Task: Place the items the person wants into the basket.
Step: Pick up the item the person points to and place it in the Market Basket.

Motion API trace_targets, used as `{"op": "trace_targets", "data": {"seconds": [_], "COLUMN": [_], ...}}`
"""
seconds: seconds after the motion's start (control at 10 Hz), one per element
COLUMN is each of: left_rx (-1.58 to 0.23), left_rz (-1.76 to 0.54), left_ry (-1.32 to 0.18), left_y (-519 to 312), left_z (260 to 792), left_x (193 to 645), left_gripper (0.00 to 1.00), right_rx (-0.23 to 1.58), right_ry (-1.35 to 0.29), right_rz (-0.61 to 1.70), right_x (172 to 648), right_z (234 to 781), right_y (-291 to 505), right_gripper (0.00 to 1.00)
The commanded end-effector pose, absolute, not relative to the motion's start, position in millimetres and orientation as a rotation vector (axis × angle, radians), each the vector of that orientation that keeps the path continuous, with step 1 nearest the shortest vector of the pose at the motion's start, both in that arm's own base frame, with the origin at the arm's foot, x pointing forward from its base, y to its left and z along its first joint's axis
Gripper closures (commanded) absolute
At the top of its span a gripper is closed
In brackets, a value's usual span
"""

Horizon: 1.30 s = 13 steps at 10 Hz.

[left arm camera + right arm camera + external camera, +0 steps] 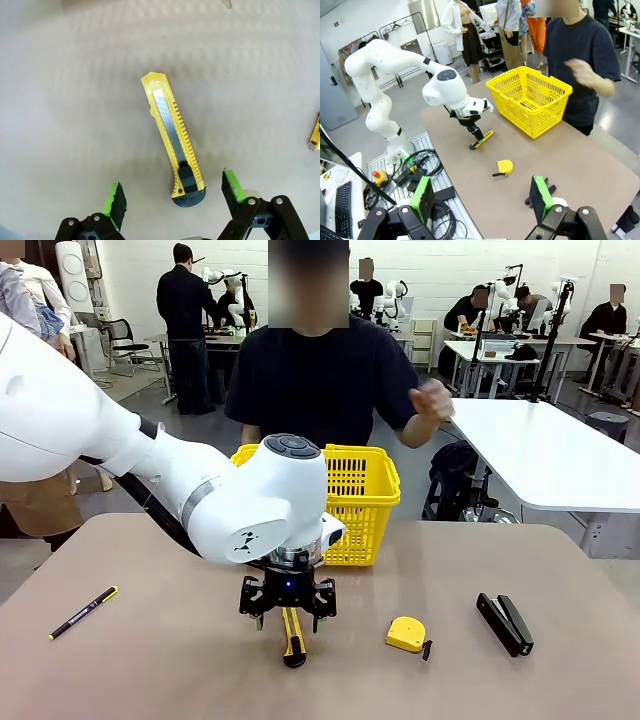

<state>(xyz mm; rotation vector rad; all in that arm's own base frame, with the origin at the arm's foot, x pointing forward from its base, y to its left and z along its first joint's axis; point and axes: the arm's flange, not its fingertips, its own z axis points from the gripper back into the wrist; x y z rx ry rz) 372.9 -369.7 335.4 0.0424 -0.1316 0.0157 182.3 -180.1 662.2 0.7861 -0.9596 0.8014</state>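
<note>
While the left claw (290,620) hangs low over the beige tabletop (150,670) w/ its green pads spread as wide as they go, nothing is in its grip. The yellow-and-black plastic utility knife (292,636) lies flat right under it, btwn the two fingers. In the left wrist view the knife (172,135) has its black butt end btwn the pads (115,200), nearer one than the other and touching neither. Its yellow body w/ the silver blade strip runs away from the claw (175,192) at a slight tilt.

The bright yellow lattice-sided plastic basket (365,490) stands just beyond the claw, on the person's side. In the right wrist view a slim dark item (527,104) lies on the basket floor; too small to tell what. The thin black pen w/ yellow accents (83,612) lies well off to the claw's left. The small yellow tape measure (406,634) sits near on the claw's right, the black stapler (504,623) farther that way. The person in a black T-shirt (320,370) stands behind the basket w/ one hand (432,400) raised. The right claw (481,196) is wide open and empty, well apart from the knife (482,140).
</note>
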Motion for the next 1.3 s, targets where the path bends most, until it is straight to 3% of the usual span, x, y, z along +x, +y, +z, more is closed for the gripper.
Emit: {"op": "trace_targets", "data": {"seconds": [0.0,1.2], "left_rx": [0.041,-0.016], "left_rz": [0.014,0.099], "left_ry": [-0.128,-0.117], "left_y": [-371,-373], "left_z": [334,303], "left_x": [371,402], "left_gripper": [0.0,0.0], "right_rx": [0.801,0.801], "right_ry": [-0.982,-0.982], "right_rz": [0.818,0.818], "right_x": [184,184], "right_z": [663,663], "right_y": [-181,-181], "right_gripper": [0.0,0.0]}}
